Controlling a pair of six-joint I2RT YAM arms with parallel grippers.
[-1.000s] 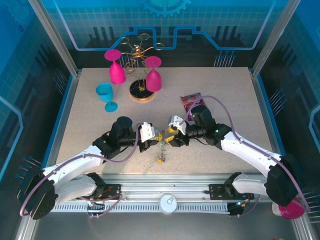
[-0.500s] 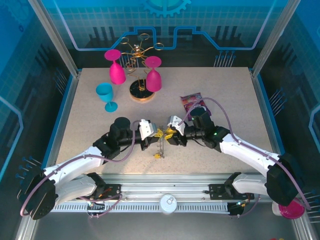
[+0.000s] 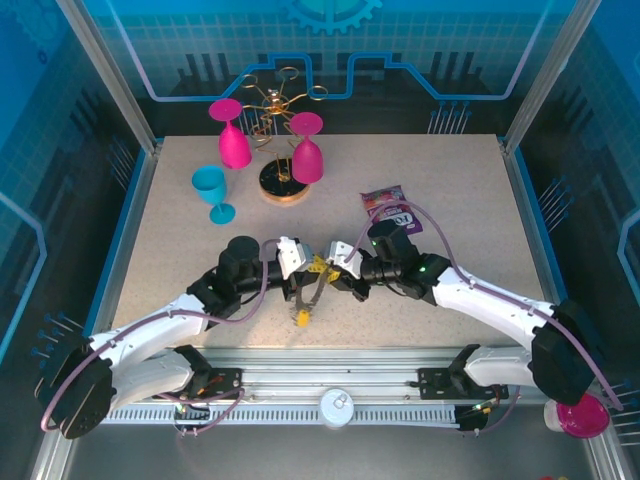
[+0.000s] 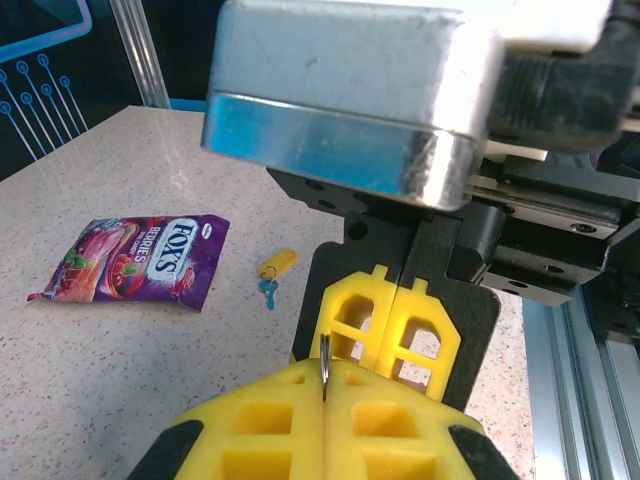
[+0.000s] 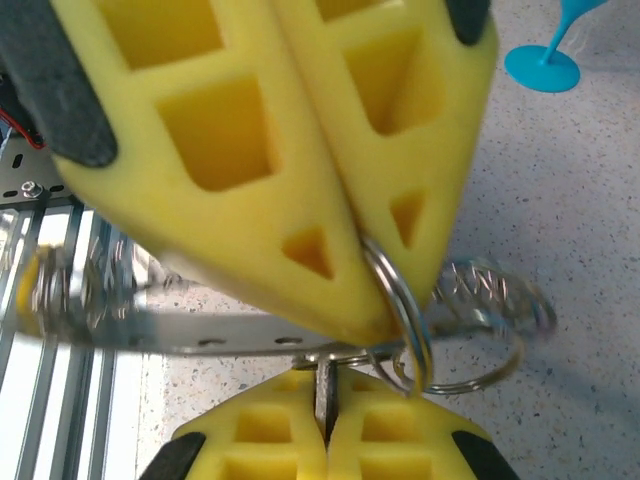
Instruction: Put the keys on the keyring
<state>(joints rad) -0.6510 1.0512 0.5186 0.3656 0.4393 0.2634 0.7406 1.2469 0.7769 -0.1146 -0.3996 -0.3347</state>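
As seen from above, find the left hand and the right hand tip to tip over the front middle of the worktop. Note the keyring hanging from the meeting point toward the near edge, a yellow tag at its low end. Read both hands as narrow, pressed closed on metal.

In the right wrist view, note the left hand's yellow fingers pinching a round wire loop at the keyring's edge. See there also the right hand's own fingertips clamped on a thin upright sliver just under the flat grey band. Cannot tell band from key in that sliver.

In the left wrist view, spot one loose key, yellow-tagged, lying on the worktop near a purple sweet packet, apart from both hands.
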